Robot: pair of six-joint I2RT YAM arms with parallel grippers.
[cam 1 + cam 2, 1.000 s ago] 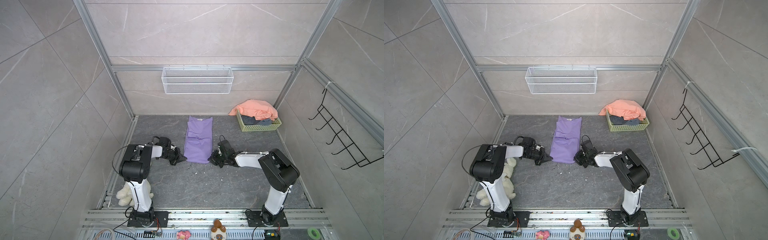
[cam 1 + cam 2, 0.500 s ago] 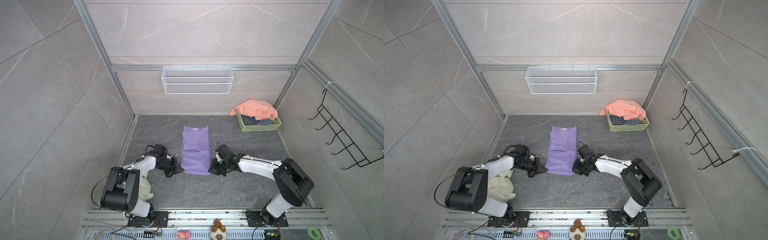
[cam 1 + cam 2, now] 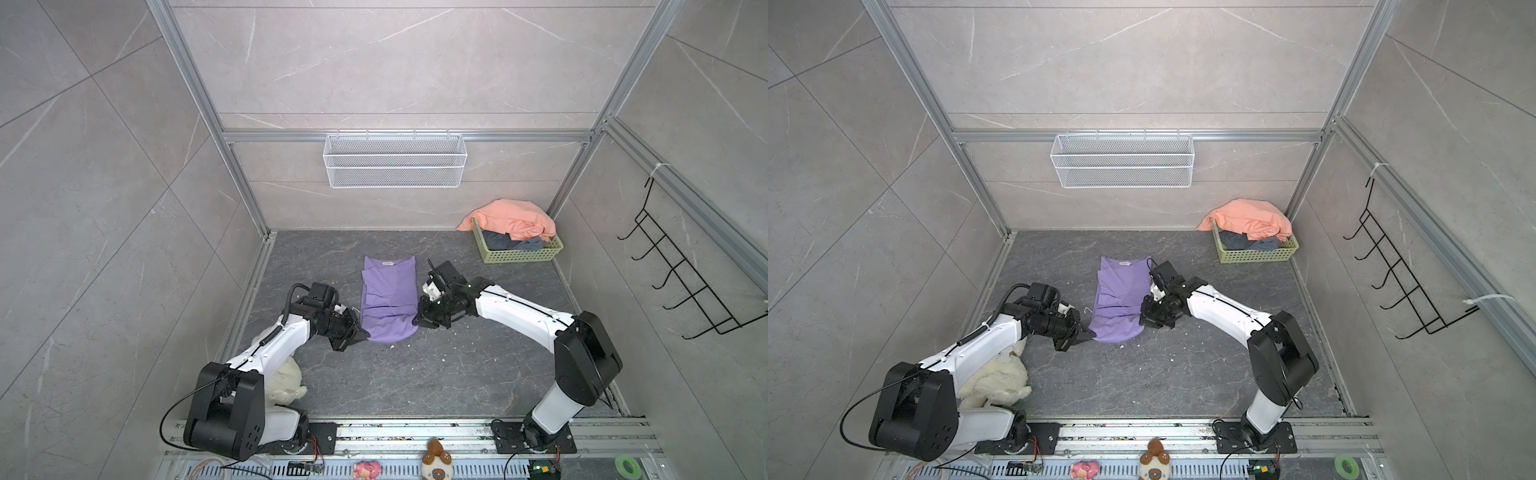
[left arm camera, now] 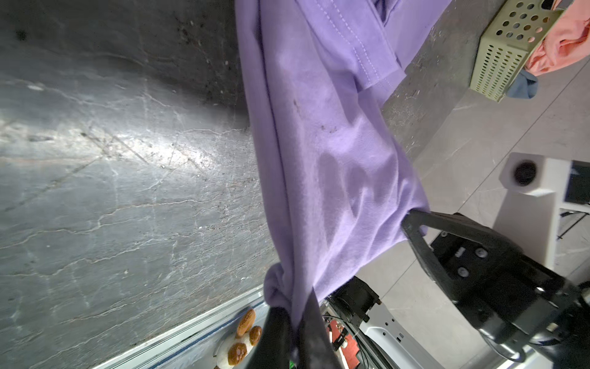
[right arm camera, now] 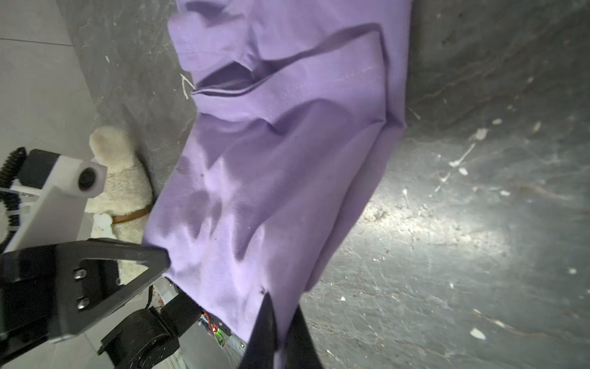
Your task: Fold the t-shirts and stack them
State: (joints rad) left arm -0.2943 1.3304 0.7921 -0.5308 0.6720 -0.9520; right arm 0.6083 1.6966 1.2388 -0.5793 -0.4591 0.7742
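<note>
Lilac-purple soft cloth t-shirt (image 3: 388, 291) lies folded into a long narrow strip at the centre of both top views, on the dark grey stone-look floor (image 3: 457, 374), with its near end raised off the floor. The left gripper (image 3: 360, 335) is pinched tight on the lower-left corner of that end, and the right gripper (image 3: 417, 321) is clamped on the lower-right corner. At upper right, a salmon-orange t-shirt (image 3: 509, 220) drapes over a slate-grey t-shirt (image 3: 498, 241) in a pale green perforated plastic basket (image 3: 519, 254). A fluffy cream plush dog (image 3: 286, 382) lies at lower left.
</note>
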